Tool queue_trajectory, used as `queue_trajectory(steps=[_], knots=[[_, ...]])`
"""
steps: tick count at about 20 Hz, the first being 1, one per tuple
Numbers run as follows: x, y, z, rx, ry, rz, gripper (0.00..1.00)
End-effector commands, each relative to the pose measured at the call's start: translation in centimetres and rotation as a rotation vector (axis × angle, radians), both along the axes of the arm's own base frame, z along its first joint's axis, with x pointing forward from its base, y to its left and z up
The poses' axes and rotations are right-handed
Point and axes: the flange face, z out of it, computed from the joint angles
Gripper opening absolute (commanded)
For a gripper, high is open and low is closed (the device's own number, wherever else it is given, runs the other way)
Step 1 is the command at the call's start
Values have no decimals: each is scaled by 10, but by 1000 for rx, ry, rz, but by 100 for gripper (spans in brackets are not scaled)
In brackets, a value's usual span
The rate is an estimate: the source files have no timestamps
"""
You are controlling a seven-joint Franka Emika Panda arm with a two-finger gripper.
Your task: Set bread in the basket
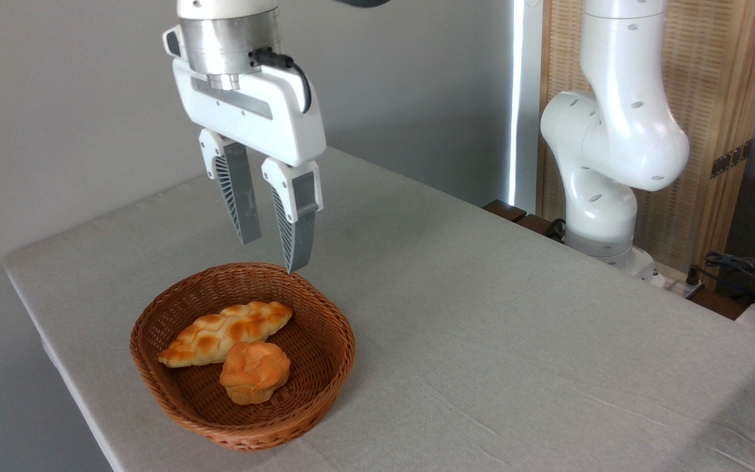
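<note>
The bread [223, 333], a braided golden loaf with pointed ends, lies inside the brown woven basket [325, 318] at the table's front left. A small round orange bun [254, 372] rests in the basket against the loaf's near side. My gripper [274, 254] hangs above the basket's far rim, fingers pointing down. It is open, with nothing between the fingers, and it touches neither the loaf nor the basket.
The basket sits close to the table's left edge [56, 354]. The arm's white base [603, 196] stands at the table's far right edge, with cables [744, 269] beyond it. Grey cloth [515, 341] covers the table to the right of the basket.
</note>
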Motion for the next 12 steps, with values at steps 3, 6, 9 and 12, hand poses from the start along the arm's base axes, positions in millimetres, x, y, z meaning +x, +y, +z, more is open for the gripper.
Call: queue_trajectory(steps=[3,6,9,12], knots=[[-12,23,10,-6,29,-17,100],[-15,21,11,-21,47,-13,100],[-15,17,11,-49,54,8,100],[-16,18,11,-57,62,13,100]])
